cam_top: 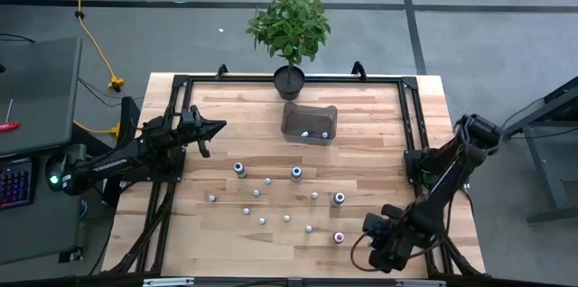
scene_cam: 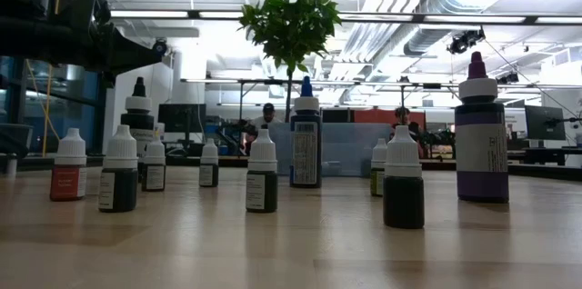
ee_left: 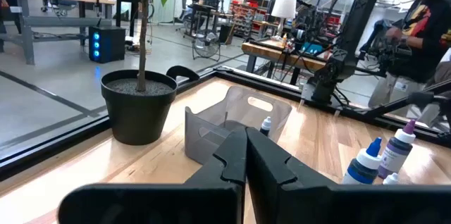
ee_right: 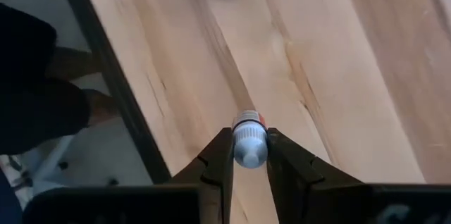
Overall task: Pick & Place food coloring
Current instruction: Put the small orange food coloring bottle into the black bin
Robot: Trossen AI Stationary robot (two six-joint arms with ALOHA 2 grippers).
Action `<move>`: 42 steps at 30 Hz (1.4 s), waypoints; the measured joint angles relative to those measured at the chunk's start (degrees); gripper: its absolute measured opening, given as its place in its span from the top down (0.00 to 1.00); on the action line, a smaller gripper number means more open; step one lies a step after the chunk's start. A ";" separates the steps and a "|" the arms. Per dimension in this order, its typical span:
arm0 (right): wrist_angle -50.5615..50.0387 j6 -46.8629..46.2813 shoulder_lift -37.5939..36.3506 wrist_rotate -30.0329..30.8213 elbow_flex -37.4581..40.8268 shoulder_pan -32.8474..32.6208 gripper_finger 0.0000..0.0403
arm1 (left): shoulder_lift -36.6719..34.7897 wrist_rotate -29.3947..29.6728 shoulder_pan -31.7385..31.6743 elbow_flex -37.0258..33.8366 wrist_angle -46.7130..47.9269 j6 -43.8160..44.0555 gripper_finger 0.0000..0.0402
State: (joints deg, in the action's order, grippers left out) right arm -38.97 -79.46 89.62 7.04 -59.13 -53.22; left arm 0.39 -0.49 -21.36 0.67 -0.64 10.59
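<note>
Several tiny food coloring bottles [cam_top: 296, 172] stand upright on their bases across the middle of the wooden table [cam_top: 379, 124], and they show in a row in the low view [scene_cam: 262, 175]. Two more lie in the clear plastic bin [cam_top: 309, 123]. My right gripper [ee_right: 250, 146] is near the table's near right corner [cam_top: 370, 226], shut on one small bottle with a whitish cap and a red label [ee_right: 250, 139]. My left gripper [ee_left: 245, 155] waits shut and level above the table's left side [cam_top: 215, 128]. My right gripper pinches the small bottle at the sides of its cap [ee_right: 239, 150] between its two fingers [ee_right: 220, 157]. The fingers slant steeply down from above. The bottle sits cap up toward the wrist camera and appears lifted clear of the wood.
A potted plant [cam_top: 289, 39] stands at the far edge, just behind the bin. Another bottle [cam_top: 339, 236] stands close to my right gripper, toward the table's left. A black frame [cam_top: 411, 115] runs along the table's edges. People stand in the room beyond the table.
</note>
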 joint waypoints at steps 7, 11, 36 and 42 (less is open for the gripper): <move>-3.85 0.17 -6.70 4.97 0.00 0.37 0.85 | 0.01 0.00 0.00 0.00 0.00 -0.01 1.00; -4.15 4.50 -10.31 8.30 0.00 2.68 0.84 | 0.01 0.00 0.01 0.00 0.00 0.00 1.00; 5.96 53.62 -14.42 -0.27 -0.01 38.78 0.85 | 0.01 0.00 -0.01 0.00 0.00 0.00 1.00; 11.58 61.03 -14.42 -3.37 -0.02 45.93 0.84 | 0.01 0.00 0.00 0.00 0.00 -0.01 1.00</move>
State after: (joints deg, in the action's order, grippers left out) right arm -27.39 -18.43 75.20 3.67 -59.16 -7.29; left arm 0.40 -0.49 -21.35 0.67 -0.64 10.58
